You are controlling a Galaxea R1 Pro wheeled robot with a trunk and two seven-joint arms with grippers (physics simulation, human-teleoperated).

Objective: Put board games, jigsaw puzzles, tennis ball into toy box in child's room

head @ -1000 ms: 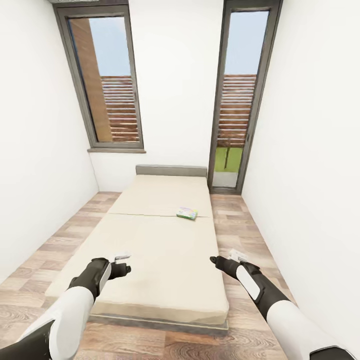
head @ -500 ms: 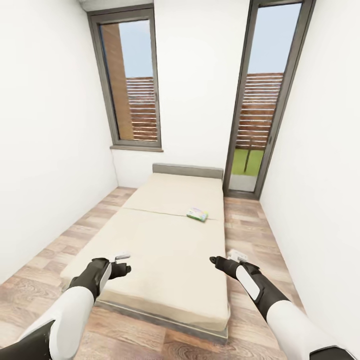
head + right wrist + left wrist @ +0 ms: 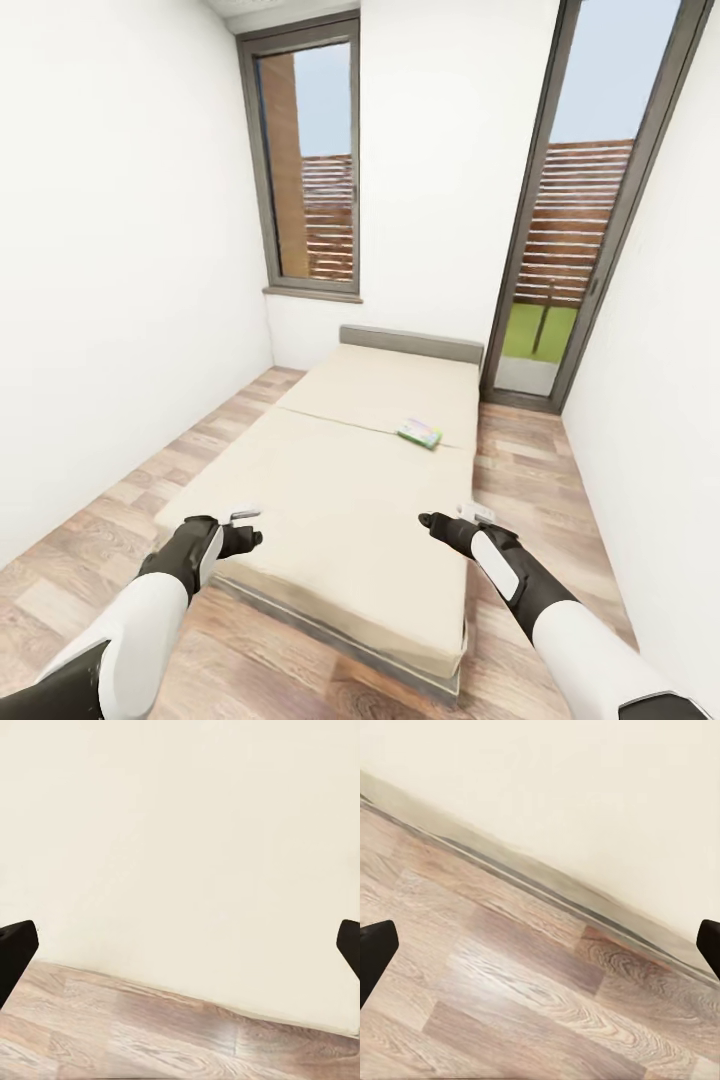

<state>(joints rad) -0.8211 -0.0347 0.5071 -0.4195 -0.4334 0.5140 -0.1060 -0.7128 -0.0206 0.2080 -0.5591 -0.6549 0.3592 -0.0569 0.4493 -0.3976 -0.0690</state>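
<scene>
Left claw (image 3: 245,528) and right claw (image 3: 452,520) are both spread wide and empty, held forward at the near end of the bed (image 3: 340,500); in each wrist view the dark fingertips (image 3: 376,952) sit at opposite edges with only floor and mattress between them. Both arms appear held ready, presumably for an approach, not a grasp. Room: white walls, wood-plank floor (image 3: 120,480), two tall grey-framed windows (image 3: 310,160). Bed: beige mattress on a grey frame, headboard against the far wall. One board game (image 3: 420,433), a small flat greenish box, lies on the mattress near its right edge, well apart from either claw.
</scene>
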